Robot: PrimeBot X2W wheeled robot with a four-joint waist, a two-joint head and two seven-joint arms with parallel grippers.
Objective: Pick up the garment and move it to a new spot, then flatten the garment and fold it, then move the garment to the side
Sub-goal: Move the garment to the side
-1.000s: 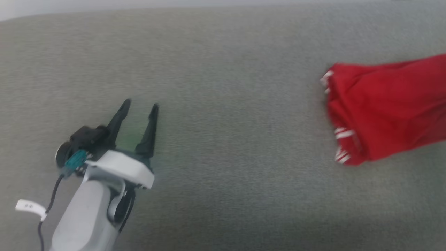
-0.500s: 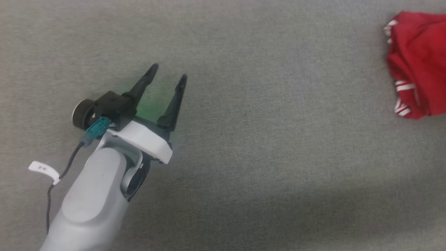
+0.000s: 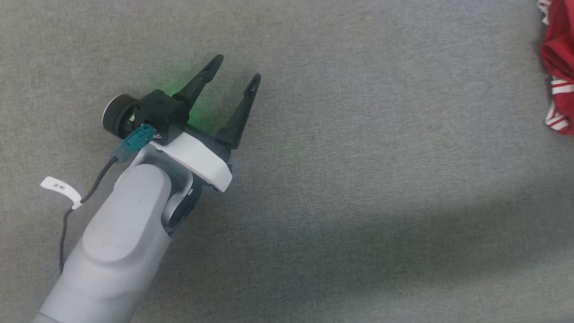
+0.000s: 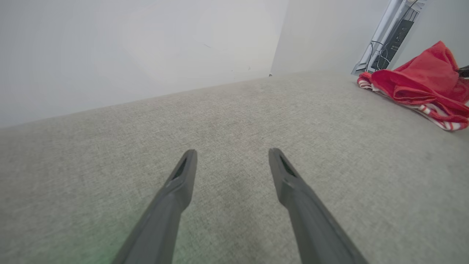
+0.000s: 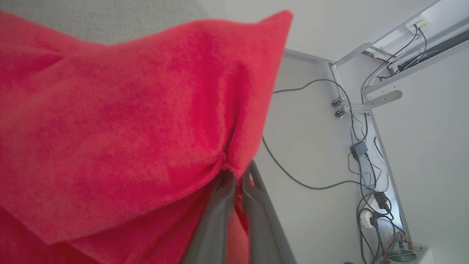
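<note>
**Red Shirt Held by One Small Pinch**

The right gripper (image 5: 236, 175) has its two fingers pressed close together on a little fold of the garment (image 5: 110, 128). The red cloth bunches up tight where the fingers bite it.

In the head view the garment (image 3: 559, 63) sits at the far right side of the gray cloth-covered surface (image 3: 358, 179). It is all crumpled, with its striped trim showing. In the left wrist view one part of it rises up in a peak, and the rest lies on the surface.

The left gripper (image 3: 237, 67) has its fingers spread apart and holds nothing. It hangs low over the bare gray surface, well apart from the shirt.

What could go wrong? The pinch looks small, so the soft cloth may slip out if the arm pulls fast. The part lying down may drag and bunch up more. The shirt also seems near the edge of the surface, so a slip there may drop it off the side.
</note>
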